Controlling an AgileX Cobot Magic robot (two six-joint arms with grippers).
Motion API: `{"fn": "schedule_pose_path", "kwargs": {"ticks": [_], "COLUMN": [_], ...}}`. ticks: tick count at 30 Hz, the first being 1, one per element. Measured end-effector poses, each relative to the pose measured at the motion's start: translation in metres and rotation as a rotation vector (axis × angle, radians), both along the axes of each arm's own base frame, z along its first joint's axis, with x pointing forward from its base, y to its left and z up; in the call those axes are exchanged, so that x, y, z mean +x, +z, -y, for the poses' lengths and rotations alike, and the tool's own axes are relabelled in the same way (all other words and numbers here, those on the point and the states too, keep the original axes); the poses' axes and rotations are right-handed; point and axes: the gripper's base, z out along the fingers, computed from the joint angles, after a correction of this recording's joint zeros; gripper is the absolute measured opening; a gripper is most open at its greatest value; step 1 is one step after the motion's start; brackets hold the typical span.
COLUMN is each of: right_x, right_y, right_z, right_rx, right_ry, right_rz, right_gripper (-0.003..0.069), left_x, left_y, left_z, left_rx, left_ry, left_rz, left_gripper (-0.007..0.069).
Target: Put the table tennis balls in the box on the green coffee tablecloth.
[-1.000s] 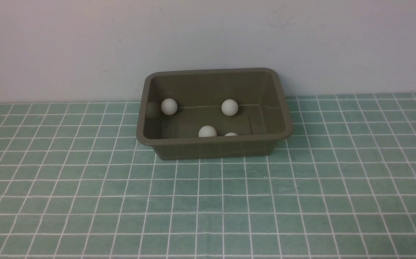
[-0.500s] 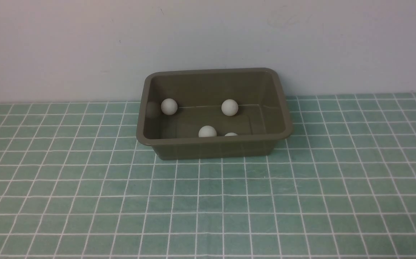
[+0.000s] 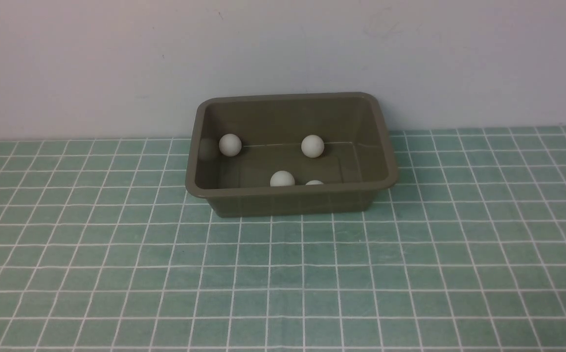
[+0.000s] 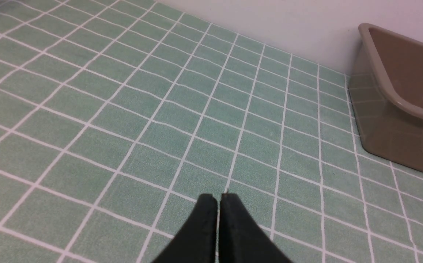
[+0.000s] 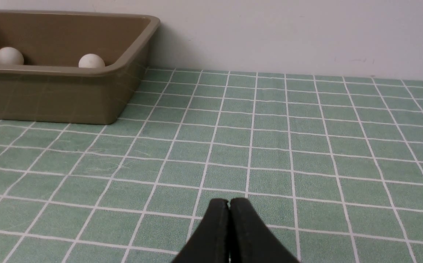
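The olive-brown box (image 3: 290,194) stands on the green coffee tablecloth (image 3: 283,274) close to the back wall. Inside it lie several white table tennis balls: one at the far left (image 3: 230,144), one at the far middle (image 3: 312,145), one near the front wall (image 3: 282,179) and one mostly hidden behind that wall (image 3: 314,183). Neither arm shows in the front view. My left gripper (image 4: 218,199) is shut and empty over bare cloth, the box (image 4: 390,109) off to one side. My right gripper (image 5: 229,203) is shut and empty too, with the box (image 5: 61,95) and two balls (image 5: 9,56) (image 5: 91,61) ahead.
A plain pale wall (image 3: 283,54) rises right behind the box. The checked cloth spreads wide to both sides and in front of the box.
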Motion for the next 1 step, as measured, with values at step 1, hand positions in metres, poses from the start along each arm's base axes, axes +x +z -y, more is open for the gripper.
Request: {"fn": "schedule_pose_path", "kwargs": {"ticks": [1], "right_x": [0.0000], "right_y": [0.0000], "right_z": [0.0000], "right_rx": [0.000], "right_ry": [0.000], "right_rz": [0.000], "right_gripper": [-0.0016], "left_x": [0.0000], "left_y": [0.0000], "left_z": [0.0000], "left_rx": [0.000], "left_ry": [0.000], "left_rz": [0.000], "left_gripper": [-0.0004]}}
